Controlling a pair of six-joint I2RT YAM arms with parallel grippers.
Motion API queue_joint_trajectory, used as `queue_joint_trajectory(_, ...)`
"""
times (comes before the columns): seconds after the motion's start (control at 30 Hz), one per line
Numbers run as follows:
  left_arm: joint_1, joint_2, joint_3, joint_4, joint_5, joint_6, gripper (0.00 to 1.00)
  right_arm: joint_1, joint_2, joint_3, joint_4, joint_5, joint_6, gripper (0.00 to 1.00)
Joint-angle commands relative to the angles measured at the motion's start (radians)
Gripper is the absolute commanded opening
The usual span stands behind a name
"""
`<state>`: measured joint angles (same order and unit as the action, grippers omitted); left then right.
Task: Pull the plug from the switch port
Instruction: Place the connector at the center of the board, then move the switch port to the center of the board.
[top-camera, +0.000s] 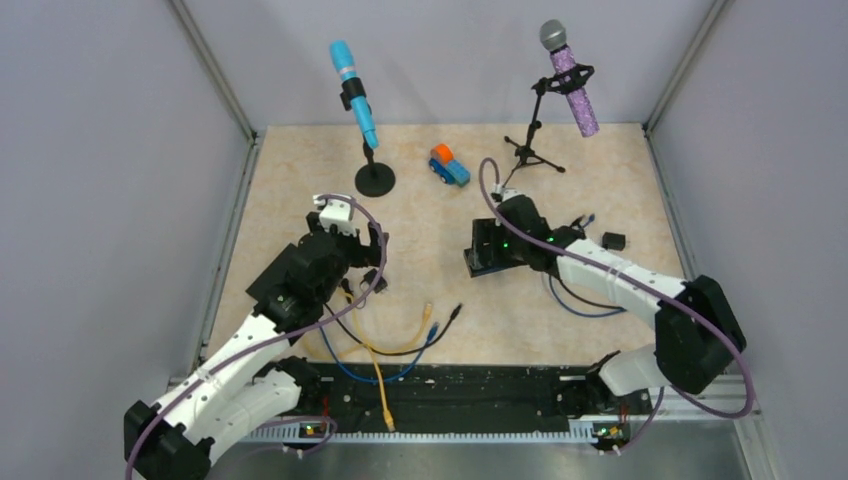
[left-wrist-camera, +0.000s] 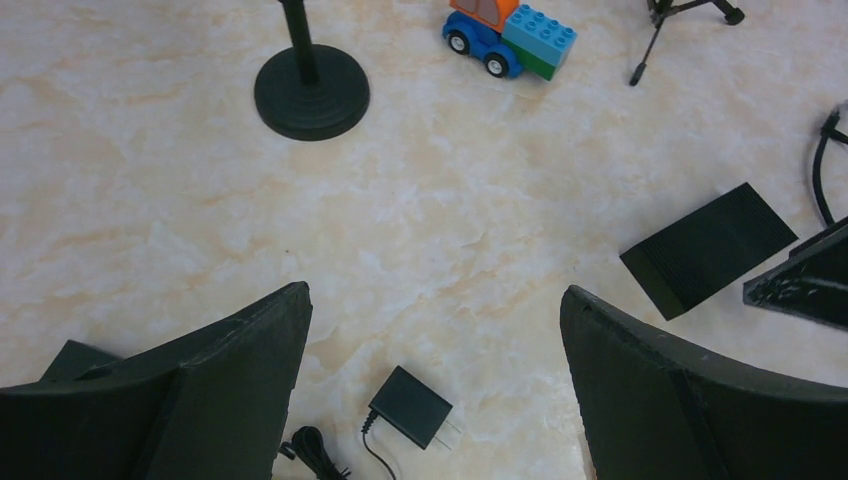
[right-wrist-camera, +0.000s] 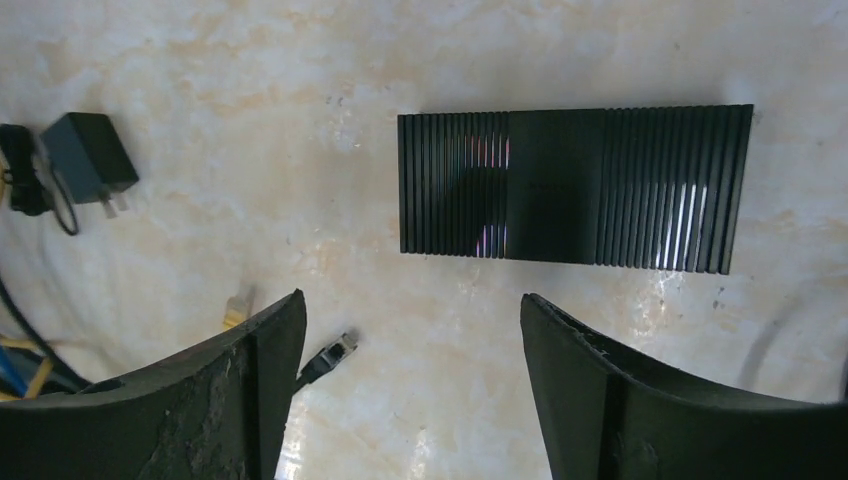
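- The right gripper (right-wrist-camera: 410, 310) was spread wide and pinched nothing; the left gripper (left-wrist-camera: 435, 295) was spread too.
- The switch (right-wrist-camera: 575, 190) lay flat just beyond it, and its ports could not be seen.
- The black plug (right-wrist-camera: 340, 348) lay on the table (right-wrist-camera: 250, 60), apart from the switch, with its cable hidden behind the right gripper.

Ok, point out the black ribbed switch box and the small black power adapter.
Black ribbed switch box (right-wrist-camera: 575, 188), right wrist view, top face centre.
Small black power adapter (left-wrist-camera: 411, 407), left wrist view, body centre.
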<state>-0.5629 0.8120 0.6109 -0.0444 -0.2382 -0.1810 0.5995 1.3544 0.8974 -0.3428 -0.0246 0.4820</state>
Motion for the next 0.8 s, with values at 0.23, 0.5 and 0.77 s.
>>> queue_joint_trajectory(0.23,0.009,-0.147,-0.049,-0.059,-0.236,-0.038,0.99,0.190,0.306,0.227,-0.088,0.347,-0.100,0.80)
queue_joint_trajectory(0.5,0.010,-0.188,-0.069,-0.090,-0.295,-0.040,0.99,0.193,0.447,0.303,-0.160,0.502,-0.110,0.81)
queue_joint_trajectory(0.77,0.010,-0.197,-0.065,-0.102,-0.302,-0.040,0.99,0.100,0.475,0.297,-0.093,0.465,-0.174,0.81)
